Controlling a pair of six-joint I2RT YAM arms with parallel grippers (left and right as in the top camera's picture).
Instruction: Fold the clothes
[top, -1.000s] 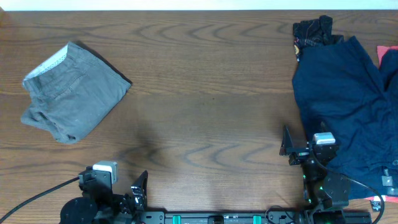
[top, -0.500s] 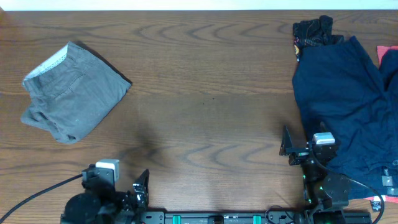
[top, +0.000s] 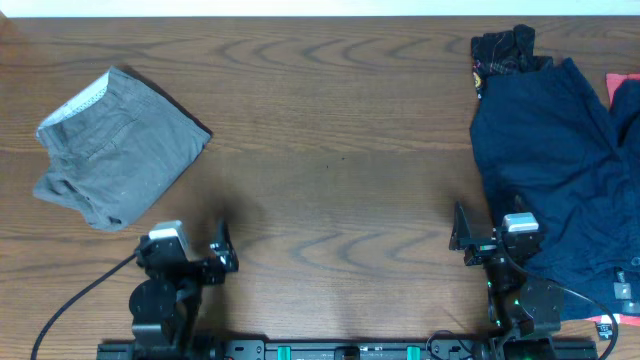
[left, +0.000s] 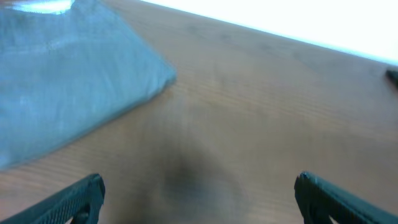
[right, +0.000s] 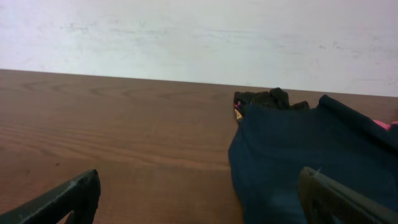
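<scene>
The olive-grey shorts lie folded in a compact bundle at the table's far left, with the pale waistband lining showing at the upper left edge. They also show in the left wrist view, blurred, at the upper left. My left gripper is open and empty, near the front of the table, to the lower right of the shorts and apart from them; its fingers are spread wide over bare wood. My right gripper is open and empty at the front right; its fingers are spread wide.
A large dark navy garment covers the right side of the table, right next to my right arm; it also shows in the right wrist view. A black patterned garment lies behind it. A pink-red item lies at the right edge.
My left arm has moved away from the table's front edge, further onto the table and towards the shorts. The right arm and the clothes have not moved.
</scene>
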